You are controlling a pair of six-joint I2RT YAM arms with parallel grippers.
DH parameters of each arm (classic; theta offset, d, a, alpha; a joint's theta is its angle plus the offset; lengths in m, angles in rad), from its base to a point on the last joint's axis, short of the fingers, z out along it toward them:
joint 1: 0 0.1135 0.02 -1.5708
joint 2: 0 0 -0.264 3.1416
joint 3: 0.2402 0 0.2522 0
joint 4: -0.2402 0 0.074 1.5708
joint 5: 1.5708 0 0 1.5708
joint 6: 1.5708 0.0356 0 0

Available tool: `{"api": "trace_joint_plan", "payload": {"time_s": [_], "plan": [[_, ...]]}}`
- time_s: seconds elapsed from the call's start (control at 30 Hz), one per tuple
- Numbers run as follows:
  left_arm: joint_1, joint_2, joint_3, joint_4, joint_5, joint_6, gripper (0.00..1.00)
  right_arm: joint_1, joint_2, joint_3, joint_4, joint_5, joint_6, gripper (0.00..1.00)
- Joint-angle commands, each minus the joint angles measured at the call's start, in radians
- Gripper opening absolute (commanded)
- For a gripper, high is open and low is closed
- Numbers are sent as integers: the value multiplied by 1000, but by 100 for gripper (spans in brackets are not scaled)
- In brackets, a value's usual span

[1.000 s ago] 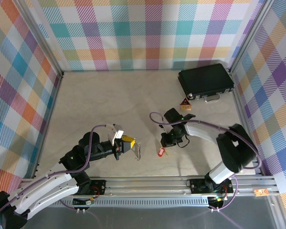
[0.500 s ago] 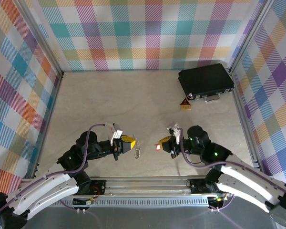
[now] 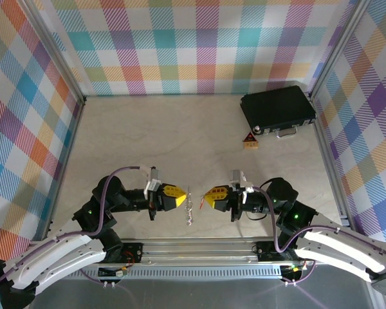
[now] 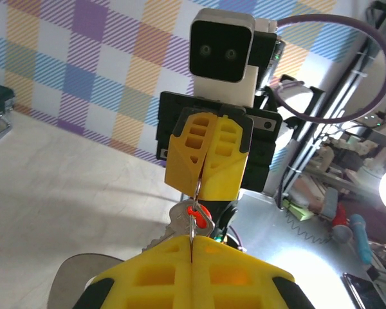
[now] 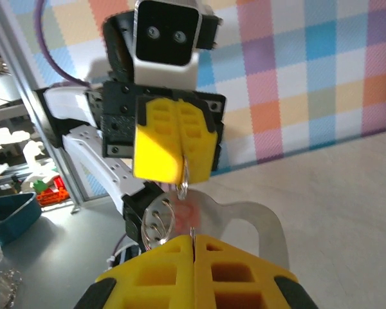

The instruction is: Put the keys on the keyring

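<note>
My two grippers face each other tip to tip above the table's near edge. The left gripper (image 3: 182,197) (image 4: 193,239) is shut on the silvery keyring (image 3: 190,209) (image 5: 244,215), whose flat half-oval loop hangs between the two sets of yellow fingers. The right gripper (image 3: 206,197) (image 5: 193,239) is shut on the tiny key (image 4: 194,209). The key's red head hangs down from the right fingertips, clear of the keyring's thin metal edge.
A black case (image 3: 278,109) lies at the back right, with a small orange-brown triangular block (image 3: 249,140) in front of it. Checked walls close off three sides. A metal rail (image 3: 199,248) runs along the near edge below both grippers.
The right arm lifted the red key off the table and swung round to face the left gripper. The left gripper turned the keyring toward it. Their tips are still several centimetres apart.
</note>
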Motion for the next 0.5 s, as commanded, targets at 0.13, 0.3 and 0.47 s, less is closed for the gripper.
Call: {"api": "trace_joint_plan", "payload": {"time_s": [0.13,0.3,0.47], "plan": [[-22,29,45,102,67,1,0,29,11,10,213,-11,8,0],[-28,46,48,116,58,3,0,40,19,17,207,11,-8,0],[-31,49,42,136,41,2,0,52,27,24,198,47,-30,0]]}}
